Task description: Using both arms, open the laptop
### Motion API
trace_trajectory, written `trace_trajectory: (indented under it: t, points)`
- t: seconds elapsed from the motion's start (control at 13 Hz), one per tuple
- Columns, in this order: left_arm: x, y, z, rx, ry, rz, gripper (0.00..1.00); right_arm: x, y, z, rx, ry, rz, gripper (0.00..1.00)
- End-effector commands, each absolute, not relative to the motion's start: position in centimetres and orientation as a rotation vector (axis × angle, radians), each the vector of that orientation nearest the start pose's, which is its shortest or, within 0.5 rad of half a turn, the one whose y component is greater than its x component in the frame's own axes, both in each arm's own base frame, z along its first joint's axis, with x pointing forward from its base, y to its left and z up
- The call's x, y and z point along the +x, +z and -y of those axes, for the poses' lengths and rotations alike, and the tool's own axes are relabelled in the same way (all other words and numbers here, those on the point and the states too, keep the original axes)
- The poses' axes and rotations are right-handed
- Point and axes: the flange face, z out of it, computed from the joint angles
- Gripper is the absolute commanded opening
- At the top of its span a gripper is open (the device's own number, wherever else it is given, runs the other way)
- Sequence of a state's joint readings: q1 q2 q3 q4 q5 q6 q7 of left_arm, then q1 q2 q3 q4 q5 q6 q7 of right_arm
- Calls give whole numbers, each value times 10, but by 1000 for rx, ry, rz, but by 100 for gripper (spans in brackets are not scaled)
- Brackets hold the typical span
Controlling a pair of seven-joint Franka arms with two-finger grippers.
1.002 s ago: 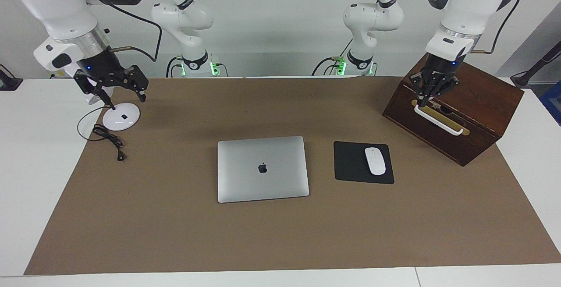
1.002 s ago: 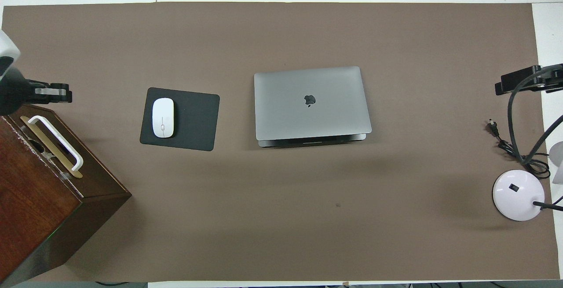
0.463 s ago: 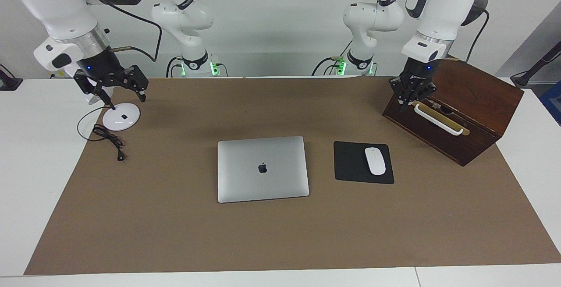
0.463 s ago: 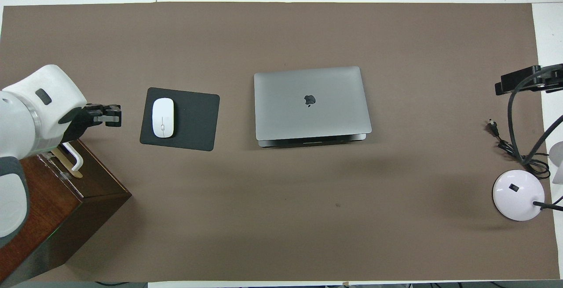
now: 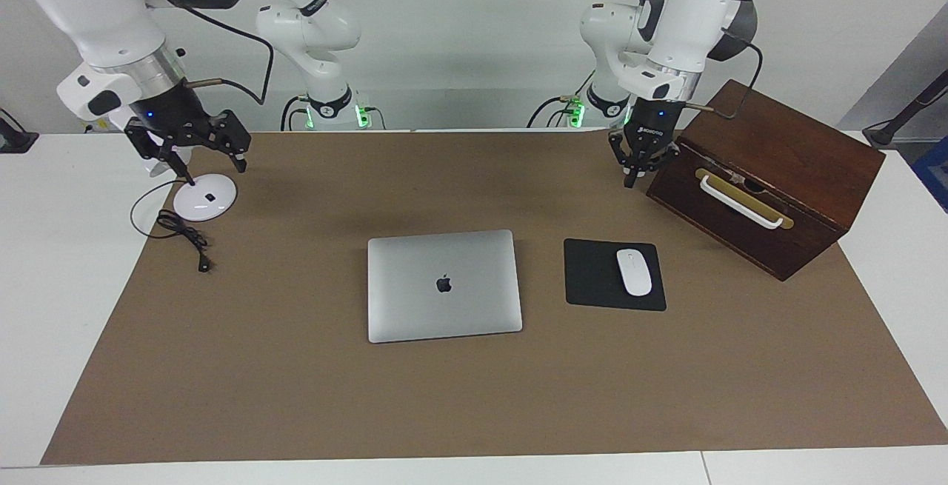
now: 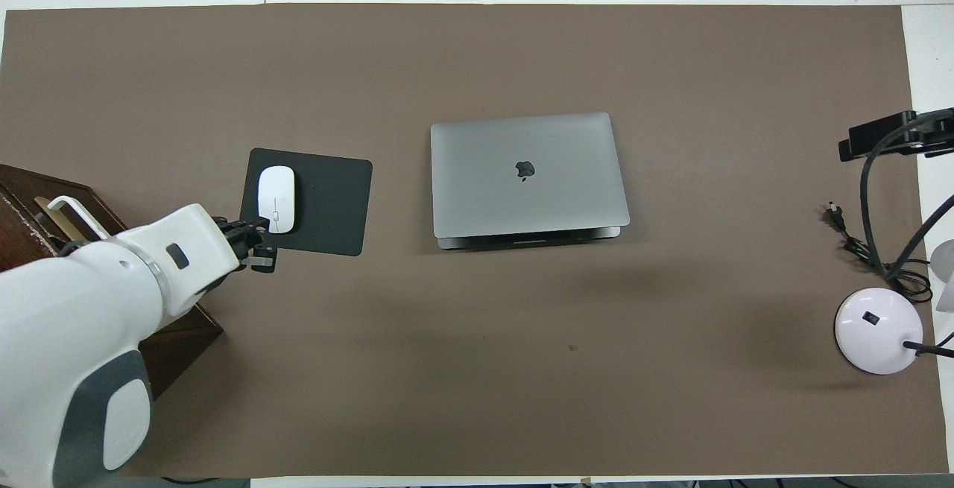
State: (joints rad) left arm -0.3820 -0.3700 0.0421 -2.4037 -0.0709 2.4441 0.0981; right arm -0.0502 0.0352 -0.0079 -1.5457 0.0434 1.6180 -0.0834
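The silver-grey laptop [image 5: 443,285] lies closed and flat in the middle of the brown mat, apple logo up; in the overhead view the laptop [image 6: 528,173] shows its front edge toward the robots. My left gripper [image 5: 634,176] hangs shut and empty above the mat, beside the wooden box's corner. From overhead, the left gripper [image 6: 258,248] covers the mouse pad's near corner. My right gripper [image 5: 194,159] stands open in the air beyond the lamp's base, at the right arm's end of the table, and it is apart from the laptop.
A dark wooden box [image 5: 785,196] with a white handle stands at the left arm's end. A black mouse pad [image 5: 592,278] with a white mouse [image 5: 634,272] lies beside the laptop. The white lamp base [image 5: 205,197] and its black cable [image 5: 185,237] lie at the right arm's end.
My left arm has swung off the wooden box's handle toward the table's middle, gripper still shut. The right arm and the laptop have not moved.
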Motion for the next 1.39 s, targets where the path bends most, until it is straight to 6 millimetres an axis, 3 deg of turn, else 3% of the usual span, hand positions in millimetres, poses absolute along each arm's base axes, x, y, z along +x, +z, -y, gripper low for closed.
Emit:
trace_trajectory:
  t: [0.0,0.15,0.31,0.46,0.54,0.69,0.85,0.93,1.31]
  points:
    - [415,479,166,-3128,-708,-717,0,564,626,41,-3094,-106,20,100]
    - [408,471,177,-3119,-746,-756,0,564,625,34,-3082,-105,39,100]
    - [396,449,190,-3132,-838,-768,0,567,630,7,-3049,-141,-193,100]
    - [392,431,200,-3129,-881,-777,0,564,636,-52,-2941,-133,-516,100]
    - [391,426,204,-3138,-894,-771,0,563,636,-89,-2906,-164,-590,100]
    - [387,413,212,-3124,-986,-771,0,552,622,-157,-2769,-288,-772,100]
    - [387,398,220,-3102,-1030,-787,0,539,604,-202,-2665,-313,-896,100]
    - [385,391,227,-3090,-1054,-807,0,535,597,-214,-2623,-305,-964,100]
    - [382,372,245,-3052,-1130,-856,0,517,552,-239,-2444,-324,-1167,100]
